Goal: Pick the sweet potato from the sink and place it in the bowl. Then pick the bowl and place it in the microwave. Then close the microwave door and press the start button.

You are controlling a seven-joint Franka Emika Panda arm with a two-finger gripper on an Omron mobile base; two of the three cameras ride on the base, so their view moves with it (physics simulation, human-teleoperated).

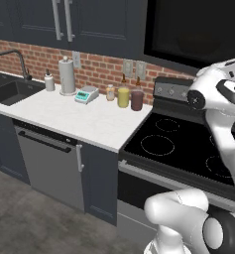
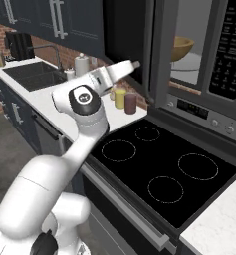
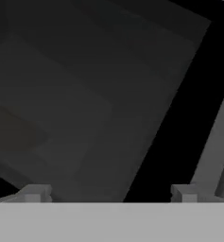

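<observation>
Bowl (image 2: 180, 48): wooden, tan-brown, standing inside the microwave (image 2: 199, 55) on its grey floor, seen in the right base view through the open front; whether the sweet potato lies in it cannot be told from this angle. Microwave door (image 2: 127, 40): swung open to the left, a dark panel edge-on in the right base view; in the left base view it appears instead as a broad black glass face (image 1: 198, 30) above the stove. Gripper (image 3: 108, 191): in the hand view its two grey finger tips stand wide apart at the bottom with nothing between them, facing a dark grey panel at close range; the right base view shows the white hand reaching up against the open door. Stove (image 2: 159, 164): black glass top with ringed burners, directly below the microwave. Sink (image 1: 12, 92): black basin with gooseneck faucet, far left on the white counter (image 1: 79, 116). On that counter by the brick wall, left base view: a soap bottle (image 1: 49, 81), a paper towel roll (image 1: 67, 75), a small teal scale (image 1: 87, 94), and a yellow jar (image 1: 123, 96) beside a dark red one (image 1: 137, 99).
</observation>
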